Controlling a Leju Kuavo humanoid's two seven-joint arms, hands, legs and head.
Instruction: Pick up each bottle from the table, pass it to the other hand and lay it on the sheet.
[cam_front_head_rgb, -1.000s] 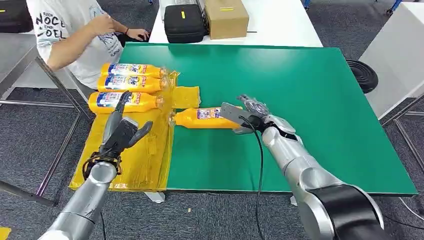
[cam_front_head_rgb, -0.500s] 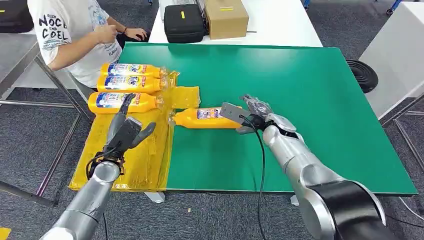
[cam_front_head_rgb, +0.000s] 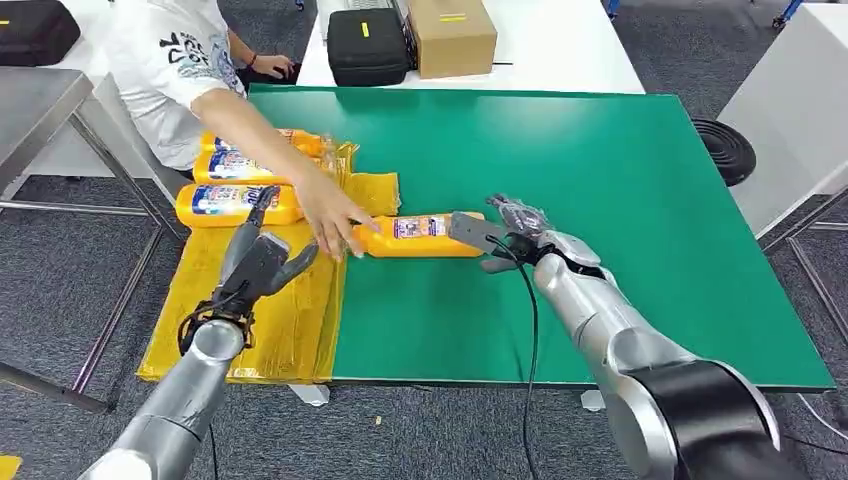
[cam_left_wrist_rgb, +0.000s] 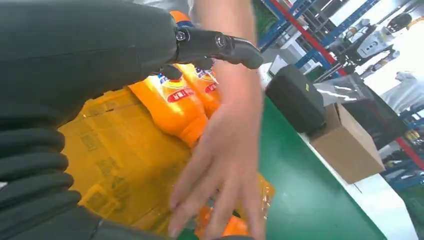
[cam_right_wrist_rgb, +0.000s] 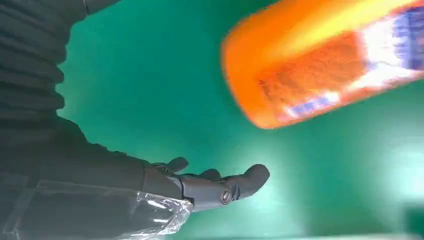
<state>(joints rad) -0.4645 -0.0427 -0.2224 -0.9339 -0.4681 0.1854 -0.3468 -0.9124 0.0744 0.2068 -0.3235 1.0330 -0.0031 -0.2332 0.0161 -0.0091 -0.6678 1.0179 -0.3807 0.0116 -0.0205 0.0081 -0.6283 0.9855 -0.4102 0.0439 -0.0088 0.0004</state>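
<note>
there are four orange bottles: three on the yellow sheet (cam_front_head_rgb: 270, 320), at (cam_front_head_rgb: 232, 202), (cam_front_head_rgb: 235, 166) and (cam_front_head_rgb: 300, 142), and one on the green table (cam_front_head_rgb: 620, 190) at (cam_front_head_rgb: 420, 236). one black case (cam_front_head_rgb: 368, 45), one box (cam_front_head_rgb: 452, 35), one person (cam_front_head_rgb: 175, 55).

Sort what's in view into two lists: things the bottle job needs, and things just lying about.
Job:
loose bottle on the green table
three bottles lying on the yellow sheet
left hand
right hand

Lying about:
black case
cardboard box
person's hand at the loose bottle's neck
</note>
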